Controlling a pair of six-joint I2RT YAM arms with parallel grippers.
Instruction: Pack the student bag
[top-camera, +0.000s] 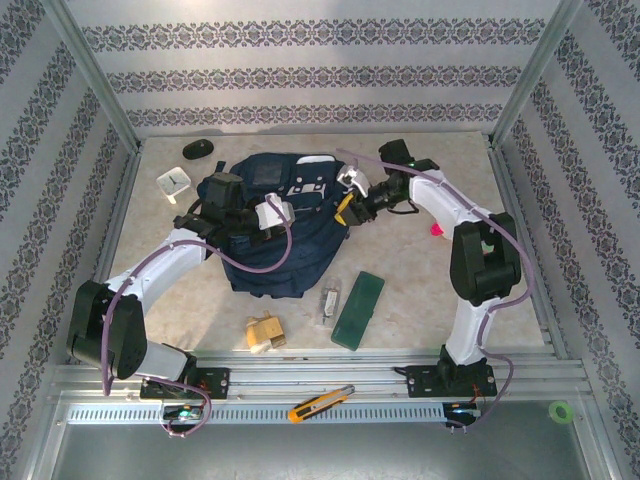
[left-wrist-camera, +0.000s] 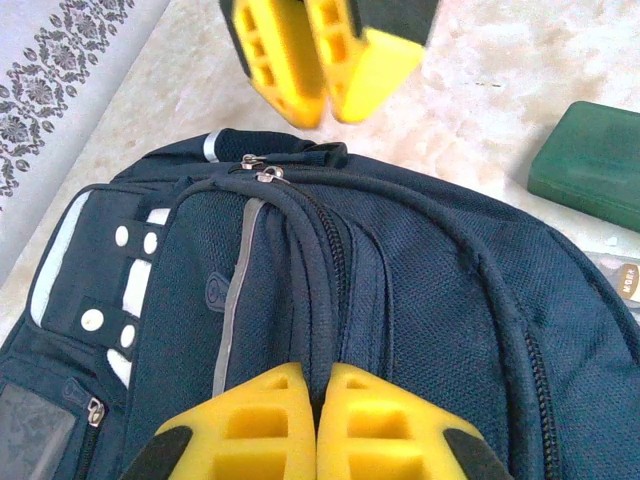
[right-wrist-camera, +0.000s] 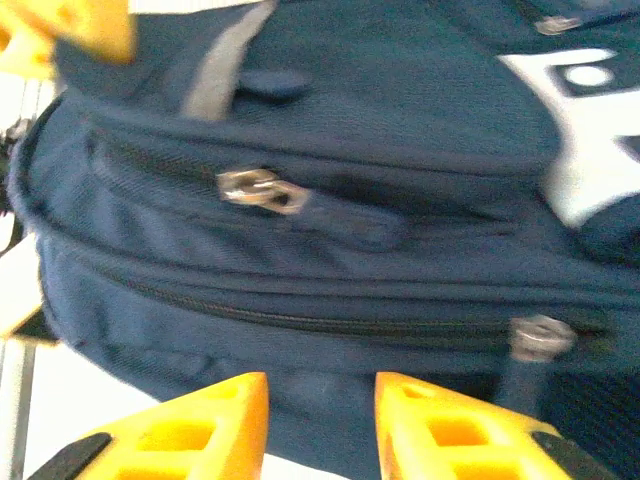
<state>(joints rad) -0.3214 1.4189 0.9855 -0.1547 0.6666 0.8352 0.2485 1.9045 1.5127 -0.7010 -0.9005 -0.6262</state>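
The student bag (top-camera: 283, 262) lies flat in the middle of the table (top-camera: 430, 300), directly under both of your end effectors.

**The grip**
- Your left end effector (left-wrist-camera: 318, 395) has its yellow fingers pressed together on the raised ridge of fabric between two zip lines. It looks like a pinch on the bag itself.
- Your right end effector (right-wrist-camera: 320, 388) sits at the bag's edge with its fingers apart and nothing clamped between them.
- A metal zipper pull (right-wrist-camera: 255, 188) hangs just ahead of the right fingers. A second pull (right-wrist-camera: 540, 337) is off to their right, on the lower zip.

**The step**
- Judging by this, the step is opening a compartment.
- Use the left pinch as an anchor so the fabric is taut.
- Bring the right fingers squarely over one pull tab and close on the tab alone.
- Draw along the zip track, not away from it. Catching loose fabric with the tab would likely jam it.
- The right wrist view is blurred, so check the alignment before closing.

**Around the bag**
- On the base side of the right end effector lie a green case (top-camera: 360, 310) and a small silvery item (top-camera: 328, 306).
- Closer to the left arm's side is a tan block (top-camera: 265, 333).
- A yellow box cutter (top-camera: 322, 403) rests on the rail by the bases.
- Beyond the left end effector lie a white square thing (top-camera: 175, 183) and a black oval thing (top-camera: 198, 149).
- None of these blocks the zip. Only the two arms crowd each other over the bag.
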